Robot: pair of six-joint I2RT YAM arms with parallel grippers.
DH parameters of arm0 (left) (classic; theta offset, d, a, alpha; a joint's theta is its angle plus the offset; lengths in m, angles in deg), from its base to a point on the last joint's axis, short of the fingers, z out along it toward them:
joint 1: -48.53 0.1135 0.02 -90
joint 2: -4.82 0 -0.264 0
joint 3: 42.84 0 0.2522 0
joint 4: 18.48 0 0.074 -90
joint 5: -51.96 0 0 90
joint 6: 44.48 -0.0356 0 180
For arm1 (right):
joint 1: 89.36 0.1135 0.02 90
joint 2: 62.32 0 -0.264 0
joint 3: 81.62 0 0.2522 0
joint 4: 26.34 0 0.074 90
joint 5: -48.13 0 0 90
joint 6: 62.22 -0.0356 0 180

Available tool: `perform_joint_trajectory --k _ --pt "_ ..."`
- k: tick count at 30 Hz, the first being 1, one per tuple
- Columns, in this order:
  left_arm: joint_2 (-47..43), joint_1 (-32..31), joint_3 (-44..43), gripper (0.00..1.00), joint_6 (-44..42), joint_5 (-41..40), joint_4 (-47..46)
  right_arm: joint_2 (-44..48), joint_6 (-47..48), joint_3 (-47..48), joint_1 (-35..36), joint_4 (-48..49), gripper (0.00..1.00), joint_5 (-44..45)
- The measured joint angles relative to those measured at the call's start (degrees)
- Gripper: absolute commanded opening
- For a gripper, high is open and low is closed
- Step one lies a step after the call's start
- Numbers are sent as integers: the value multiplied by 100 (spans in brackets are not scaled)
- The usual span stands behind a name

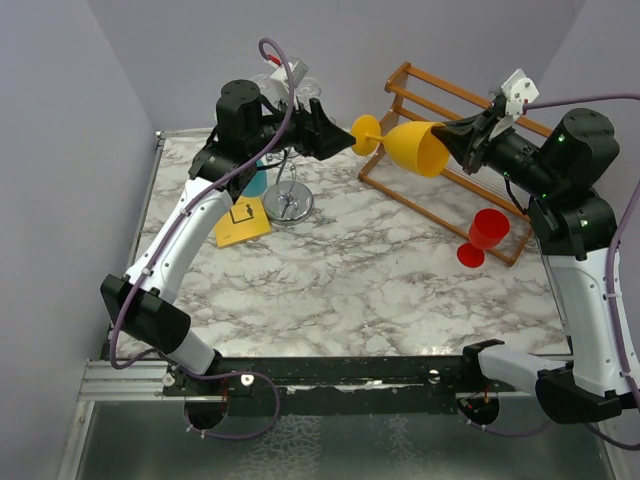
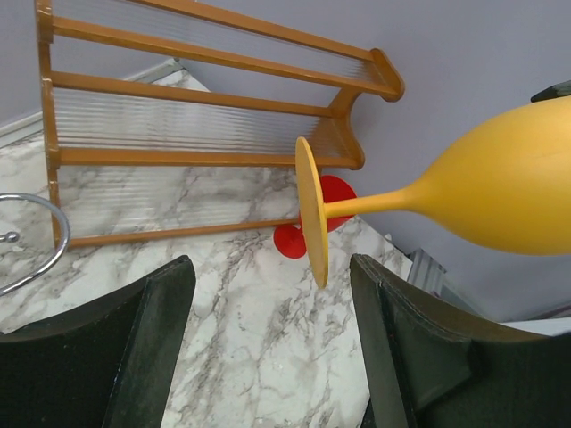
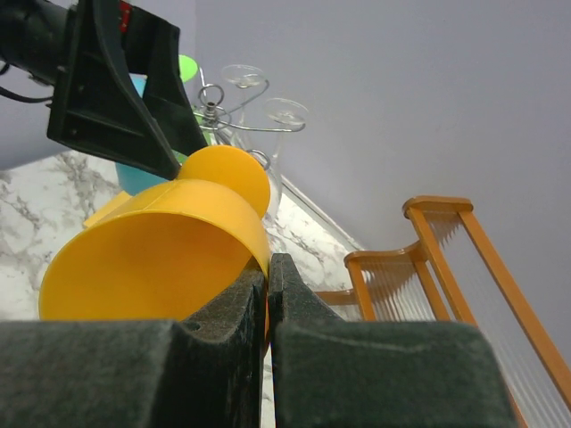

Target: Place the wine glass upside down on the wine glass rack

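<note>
Closest thing is the right claw, whose two black pads fill the bottom of its own wrist view. They're squeezed almost together on the rim of the yellow wine glass, so it's got a solid pinch on the mouth of the bowl. The glass is held up in the air on its side above the marble worktop, with the mouth toward the right arm and the stem and foot pointing at the left one. From the top camera it hangs roughly between the two racks. The chrome wine glass rack is off to its left, and the glass isn't touching it. The left claw is spread wide and holding nothing. In its wrist view the foot of the glass sits edge-on just ahead of the gap between the two fingers, and neither of them is touching it. On the chrome rack you can see the round base on the worktop and the curly arms up top, with a couple of clear glasses hanging upside down from them. A yellow card lies flat just beside the base. The wooden rack runs along the back right, and a red glass stands at its near end.
</note>
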Motion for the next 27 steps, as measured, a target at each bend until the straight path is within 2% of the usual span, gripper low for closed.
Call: perform_joint_trajectory --k 4,15,27 --pt "83 -79 63 68 127 109 -192 -57 -138 0 0 39 1 -144" --pt "85 -149 415 46 225 205 -450 -133 -278 -31 0 144 1 -295" --pt "85 -177 420 12 221 260 -564 -131 -278 -271 0 212 1 -323"
